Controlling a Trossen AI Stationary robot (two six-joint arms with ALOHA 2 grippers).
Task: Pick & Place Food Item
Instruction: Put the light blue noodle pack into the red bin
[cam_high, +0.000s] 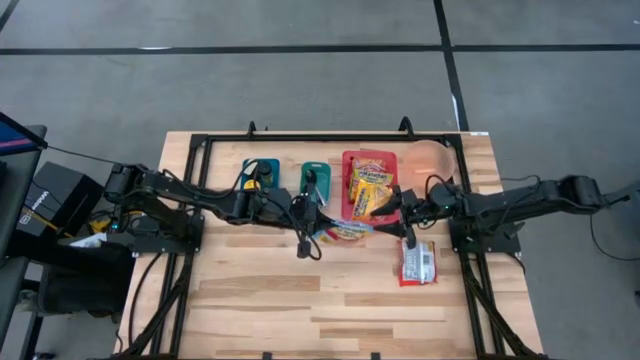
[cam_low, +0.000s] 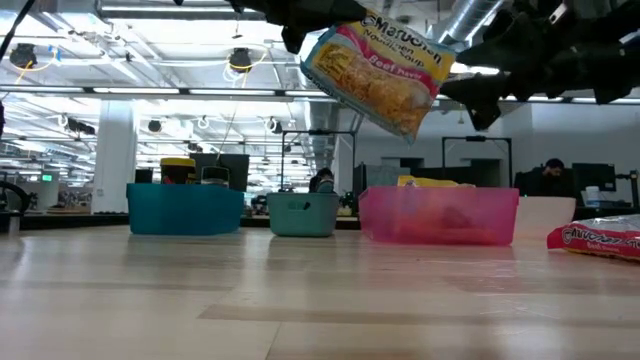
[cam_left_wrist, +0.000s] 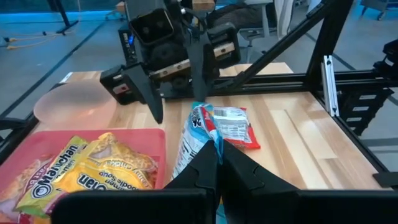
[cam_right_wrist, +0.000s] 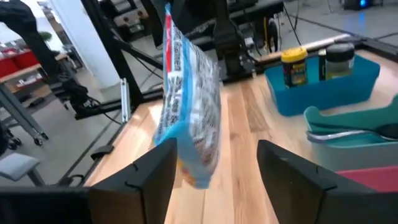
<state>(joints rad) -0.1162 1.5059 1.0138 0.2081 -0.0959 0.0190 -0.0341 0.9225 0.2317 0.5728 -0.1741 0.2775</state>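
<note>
High view: the 2 dark arms are seen meeting over the middle of the wooden table (cam_high: 300, 300), just in front of the red plastic bin (cam_high: 352, 160) already filled with yellow noodle packets. A blue-edged ramen noodle packet with orange and yellow print (cam_low: 378, 72) is held in the air between them, clear of the table top, as the low view confirms.

The left tool (cam_left_wrist: 216, 163) is pressed together on the packet's upper edge, so the packet is pinched there and hangs from that single grip. The right tool (cam_right_wrist: 214, 165) is spread, with its 2 fingertips just short of the packet and no contact visible in the right wrist view; the packet is judged to be carried by the left arm alone.

The relation that matters is this: the packet stands edge-on just beyond the right tool's fingertips, its long axis running roughly upright and tilted, with the flat faces turned to either side. The right arm is the nearer one to the red bin, which lies just beyond the packet. A red and white snack wrapper (cam_high: 416, 262) lies flat on the table beside the right arm, and a teal plastic bin (cam_high: 262, 172) and a green plastic bin (cam_high: 314, 175) sit in a row beside the red one.
</note>
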